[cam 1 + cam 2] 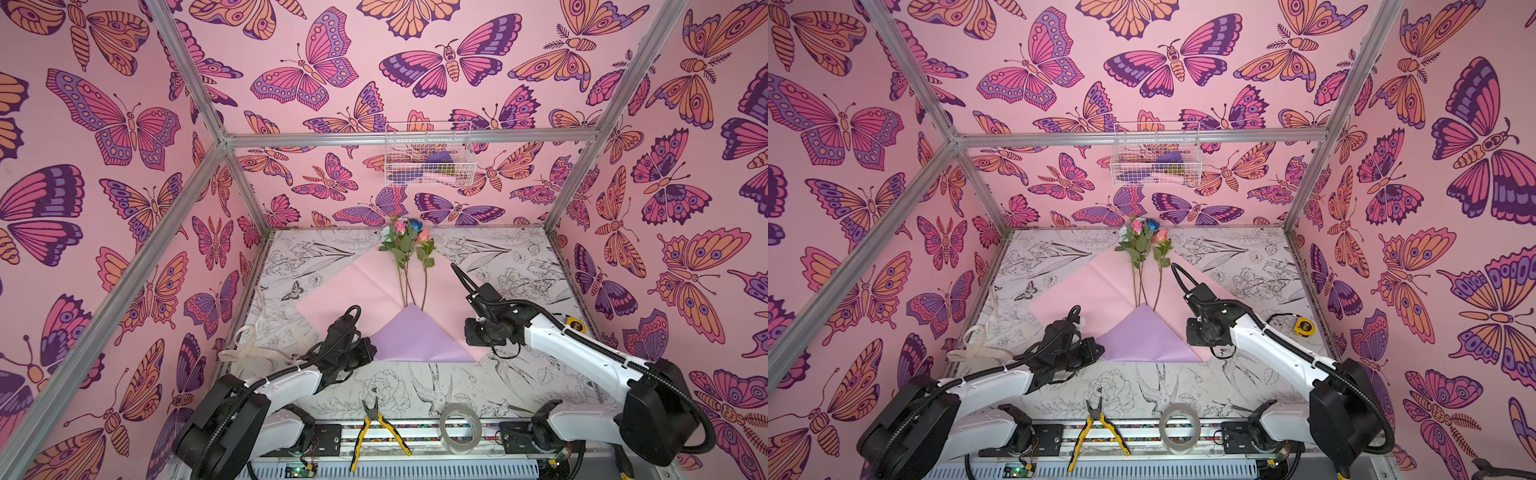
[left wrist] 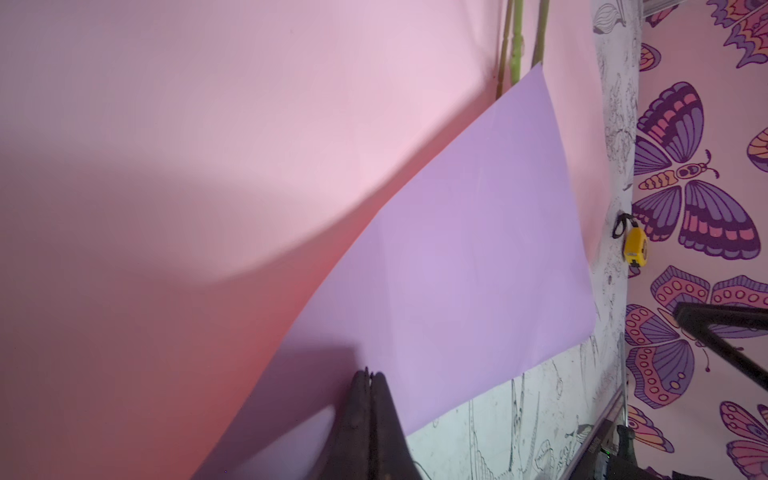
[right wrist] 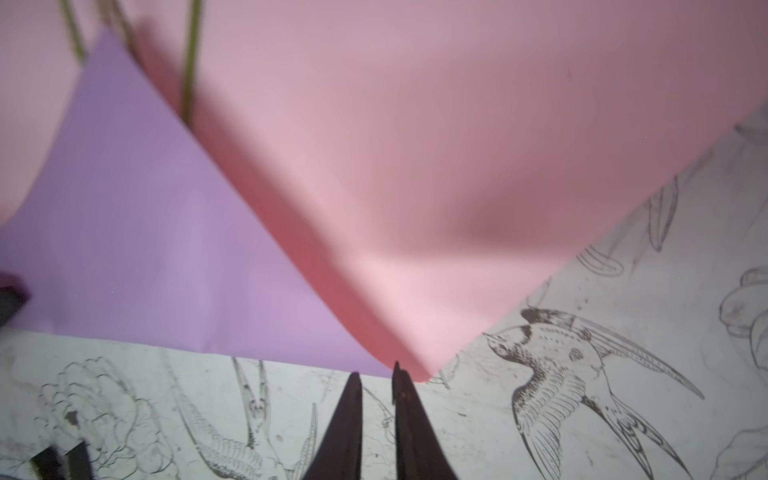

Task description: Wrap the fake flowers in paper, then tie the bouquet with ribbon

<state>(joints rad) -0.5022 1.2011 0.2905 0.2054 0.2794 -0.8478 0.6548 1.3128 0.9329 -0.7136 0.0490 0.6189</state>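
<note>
while the bouquet paper (image 1: 340, 291) lay pink side up on the table (image 1: 519, 266), its near corner was folded back as a lilac flap (image 1: 419, 336) over the stems of the fake flowers (image 1: 405, 245), whose heads pointed at the back wall. my left gripper (image 2: 370, 373) was pressed together at the flap's left corner; whether it pinched paper i could not tell. my right gripper (image 3: 376, 372) stood slightly apart at the right corner.

The pink paper (image 1: 332, 291) lies spread out, its near corner folded up as a lilac flap (image 1: 417, 338) over the stem ends. The fake flowers (image 1: 405, 245) lie along its middle, heads at the far corner.
</note>
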